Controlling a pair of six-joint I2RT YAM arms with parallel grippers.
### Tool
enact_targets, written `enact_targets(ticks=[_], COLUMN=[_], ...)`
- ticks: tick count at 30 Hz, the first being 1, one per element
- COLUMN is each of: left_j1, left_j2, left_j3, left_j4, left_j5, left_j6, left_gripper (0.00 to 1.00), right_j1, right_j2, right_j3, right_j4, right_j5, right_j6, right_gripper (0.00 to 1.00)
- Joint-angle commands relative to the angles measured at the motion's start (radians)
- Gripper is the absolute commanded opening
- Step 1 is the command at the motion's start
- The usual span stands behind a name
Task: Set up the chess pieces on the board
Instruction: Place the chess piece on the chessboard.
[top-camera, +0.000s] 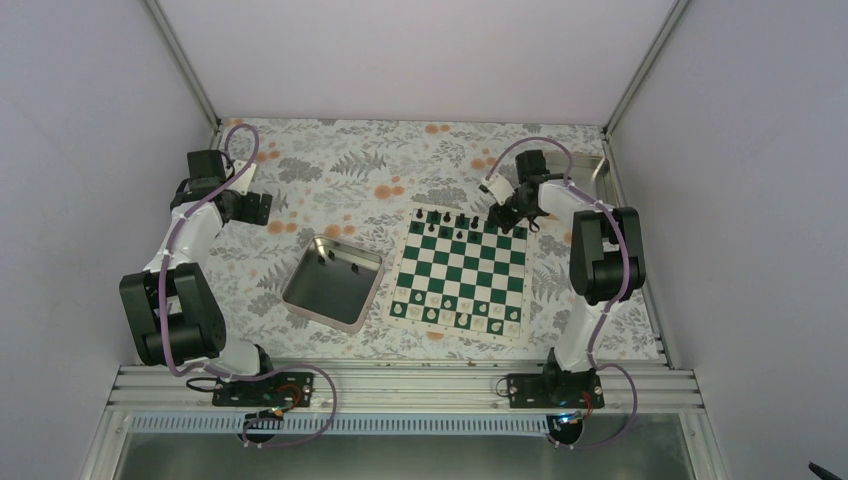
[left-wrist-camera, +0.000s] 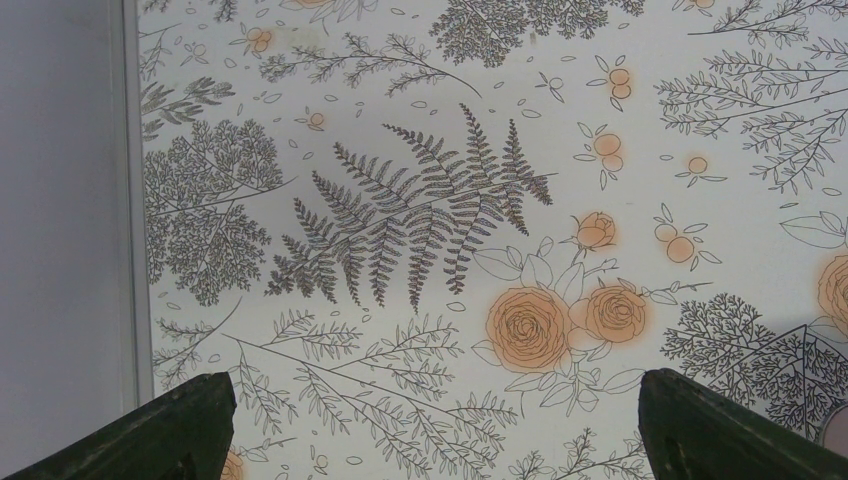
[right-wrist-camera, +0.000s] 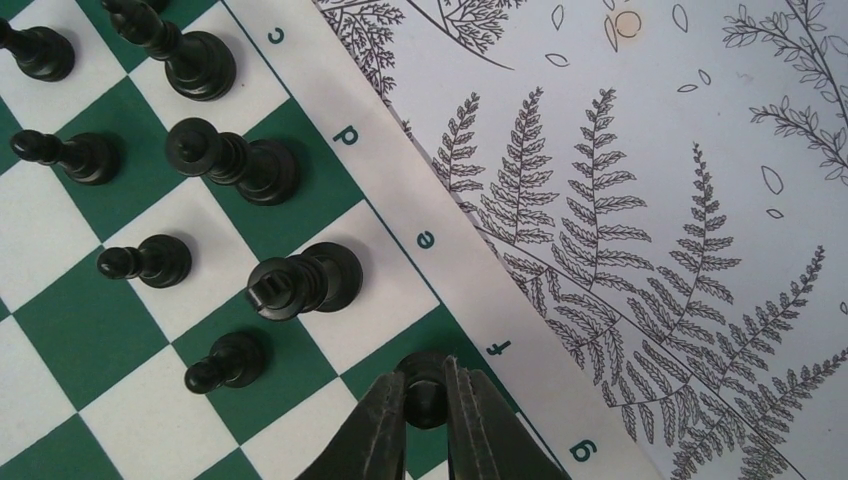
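We see the table (top-camera: 300, 160) with the board (top-camera: 460, 280) on its right half, one rank toward the far edge. The tray (top-camera: 325, 295) is just left of the board, with three black pieces (top-camera: 322, 257) in it. The left claw (left-wrist-camera: 430, 378) hangs near the far left corner, fingers wide apart, holding nothing. The right claw (right-wrist-camera: 427, 385) is at the board's far edge, pinched on one black piece (right-wrist-camera: 425, 370). Key relation: that piece is straight under the claw and looks upright, over the green f square next to the placed row (right-wrist-camera: 300, 282). We cannot tell if its base touches the board.

Bright even light, soft faint shadows, sharp focus, no glare
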Motion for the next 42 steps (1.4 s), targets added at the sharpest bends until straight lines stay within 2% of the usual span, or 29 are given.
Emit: enact_targets(ticks=[1, 31, 42], left_j1=[0.009, 0.009, 0.009], left_j2=[-0.018, -0.022, -0.026], left_j3=[-0.003, -0.008, -0.01], left_j4=[0.025, 0.026, 0.027], left_j5=[-0.002, 0.008, 0.008], left_j6=[-0.013, -0.009, -0.006], left_gripper=[1.0, 1.0, 1.0], right_j1=[-0.011, -0.013, -0.014], right_j2=[0.005, 0.022, 0.023], right_j3=[0.02, -0.005, -0.008], right_j4=[-0.004, 0.008, 0.003], right_j5=[-0.001, -0.012, -0.008], right_j6=[-0.018, -0.023, -0.028], right_gripper=[0.13, 0.13, 0.19])
